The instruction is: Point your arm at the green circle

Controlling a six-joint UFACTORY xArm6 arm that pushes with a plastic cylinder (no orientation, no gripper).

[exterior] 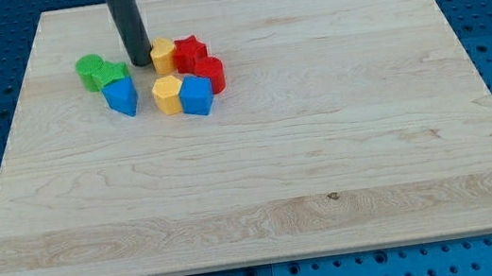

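Your target, the green circle block [88, 68], sits near the upper-left corner of the pale wooden surface [325, 156], at the far left end of the cluster, with a green star-like block [111, 76] touching it on its right. Just below that star lies a blue, roughly triangular block [121, 96]. My tip [139, 62] stands to the right of the green pair, close beside the star and with the yellow block [163, 55] just beside it on the other side. There is no gripper on this arm, only the dark rod, so nothing opens or closes. Further right you have a red star-shaped block [189, 52], a red rounded block [209, 72], a second yellow block [167, 95] and a blue block [197, 95], all packed close together. To finish well, I judge you should swing round the top of the star toward the view's left and stop just short of the circle, since driving straight left would likely shove the star into it. Keep clear of the yellow block as you leave.
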